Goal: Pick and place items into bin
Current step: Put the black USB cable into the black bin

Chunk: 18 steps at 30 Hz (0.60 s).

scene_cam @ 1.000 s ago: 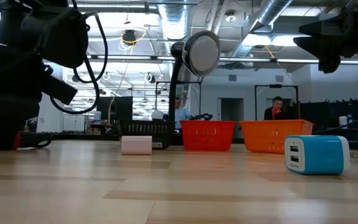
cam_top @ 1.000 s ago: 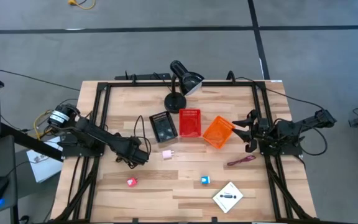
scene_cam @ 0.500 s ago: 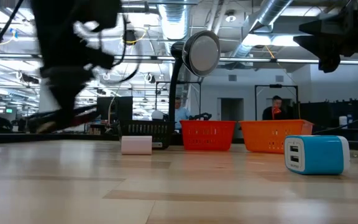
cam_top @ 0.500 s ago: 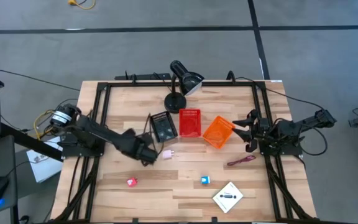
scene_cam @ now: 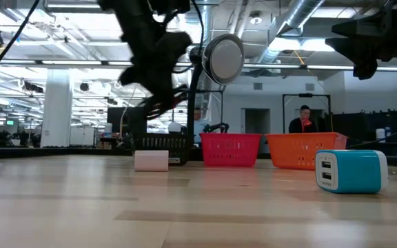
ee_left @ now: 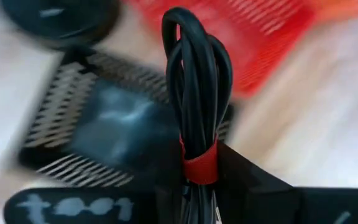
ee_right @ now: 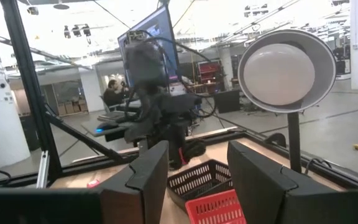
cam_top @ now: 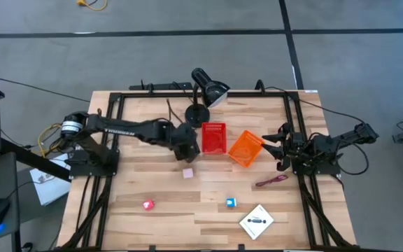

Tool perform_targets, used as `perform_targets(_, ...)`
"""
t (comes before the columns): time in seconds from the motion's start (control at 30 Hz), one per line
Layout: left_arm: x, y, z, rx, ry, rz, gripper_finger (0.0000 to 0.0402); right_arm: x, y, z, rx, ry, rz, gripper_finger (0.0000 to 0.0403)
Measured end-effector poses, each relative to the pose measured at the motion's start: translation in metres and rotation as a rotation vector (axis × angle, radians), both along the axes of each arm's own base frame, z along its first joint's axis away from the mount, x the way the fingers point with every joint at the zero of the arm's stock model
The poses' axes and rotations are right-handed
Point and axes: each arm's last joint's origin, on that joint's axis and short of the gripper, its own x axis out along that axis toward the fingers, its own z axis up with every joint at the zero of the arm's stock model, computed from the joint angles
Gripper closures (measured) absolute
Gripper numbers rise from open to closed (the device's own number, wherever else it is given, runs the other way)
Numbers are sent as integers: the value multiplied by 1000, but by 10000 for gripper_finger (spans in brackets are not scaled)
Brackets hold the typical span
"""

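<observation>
Items: five loose ones lie on the wooden table [cam_top: 131, 210], all on the side of the red bin [cam_top: 213, 138] away from the black desk lamp [cam_top: 205, 94].
White-pink piece [cam_top: 187, 172]: one, nearest the red bin, apart from it.
Red-pink piece [cam_top: 147, 204]: one, far from the red bin, near the table's front edge.
Blue cube [cam_top: 231, 203]: one, well apart from the red bin; the low view shows white outlet faces on it [scene_cam: 350, 171].
White square card with black mark [cam_top: 256, 221]: one, farthest from the red bin, close to the table's front edge.
Dark maroon stick-like tool [cam_top: 271, 180]: one, past the orange bin from the red bin, just beside the right arm.
Bins: three in a row; the black bin [cam_top: 185, 143] sits just left of the red bin, the orange bin [cam_top: 245, 148] tilted just right of it.
Left gripper [cam_top: 185, 142]: over the black bin, next to the red bin. Its wrist view shows a looped bundle of black cable with a red band [ee_left: 197, 118] standing up between the fingers; the fingers clamp it.
Right gripper [cam_top: 280, 143]: waits beside the orange bin, on the side away from the red bin, fingers spread apart with nothing between them.
Lamp: one, its round base just behind the red bin.
</observation>
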Motion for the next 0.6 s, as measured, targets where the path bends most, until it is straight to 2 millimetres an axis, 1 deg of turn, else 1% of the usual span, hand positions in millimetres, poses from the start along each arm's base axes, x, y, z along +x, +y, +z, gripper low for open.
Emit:
perform_targets(0.03,4,5,0,-31,-35,-2,356,0,0,0,0,0,0,244)
perform_targets(0.1,4,13,0,-53,-49,10,351,0,0,0,0,1,0,244)
perform_targets(0.2,3,23,-5,-52,-17,58,348,0,0,0,0,1,0,244)
perform_targets(0.27,-1,27,-10,-47,46,104,348,0,0,0,-1,2,0,244)
perform_targets(0.37,2,28,-25,-50,100,165,348,0,0,-1,-3,9,0,244)
perform_targets(0.47,7,26,-43,-57,158,172,348,0,0,-1,-4,11,1,244)
perform_targets(0.6,14,26,-60,-65,187,191,348,0,0,-1,23,1,6,244)
